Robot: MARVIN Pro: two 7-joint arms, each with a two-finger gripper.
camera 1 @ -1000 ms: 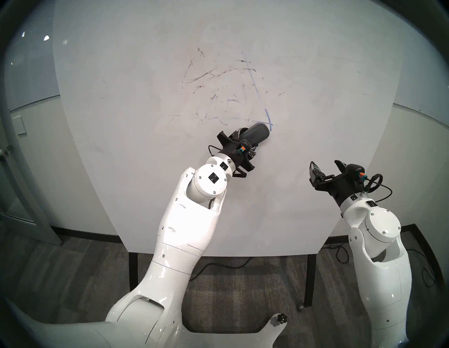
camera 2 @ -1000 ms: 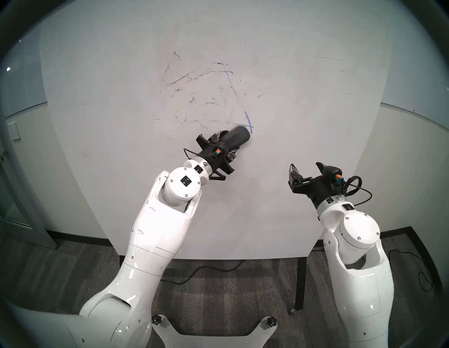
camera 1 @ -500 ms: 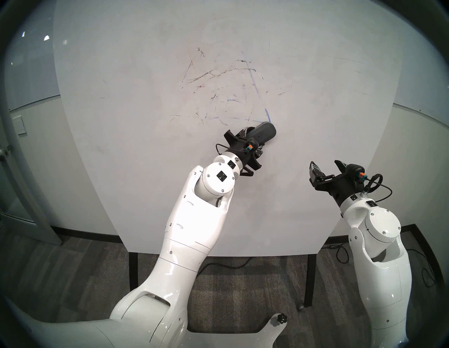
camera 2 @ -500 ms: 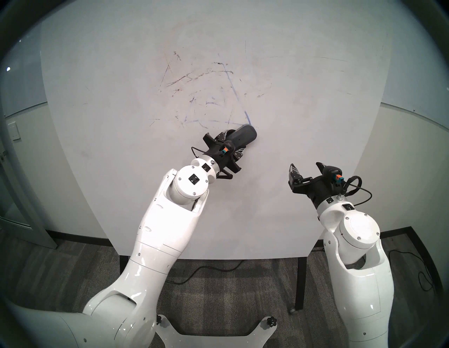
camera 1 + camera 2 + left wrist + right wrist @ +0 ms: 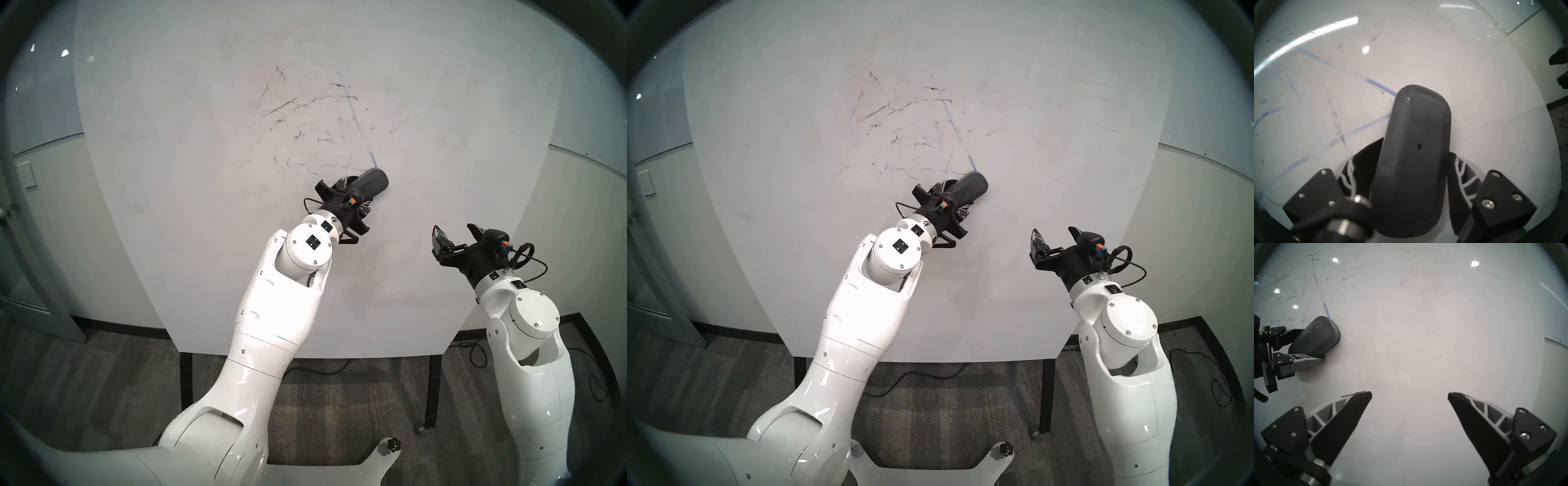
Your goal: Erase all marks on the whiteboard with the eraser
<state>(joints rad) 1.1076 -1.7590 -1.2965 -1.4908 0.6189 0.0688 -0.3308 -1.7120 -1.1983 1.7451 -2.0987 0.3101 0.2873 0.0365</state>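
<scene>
One eraser (image 5: 369,183), pinched by the left gripper (image 5: 356,191), presses one whiteboard (image 5: 169,169); right gripper (image 5: 1409,395) fingers spread, empty.

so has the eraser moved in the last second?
Yes. The eraser has slid right along the whiteboard; in the head view it now covers the bottom end of the blue line, which earlier showed past its tip.

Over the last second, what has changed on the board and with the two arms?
The left gripper, shut on the eraser, slid it right along the whiteboard, covering the blue corner cross that showed beside its tip. The other marks look unchanged. The right gripper stayed open and in place.
</scene>
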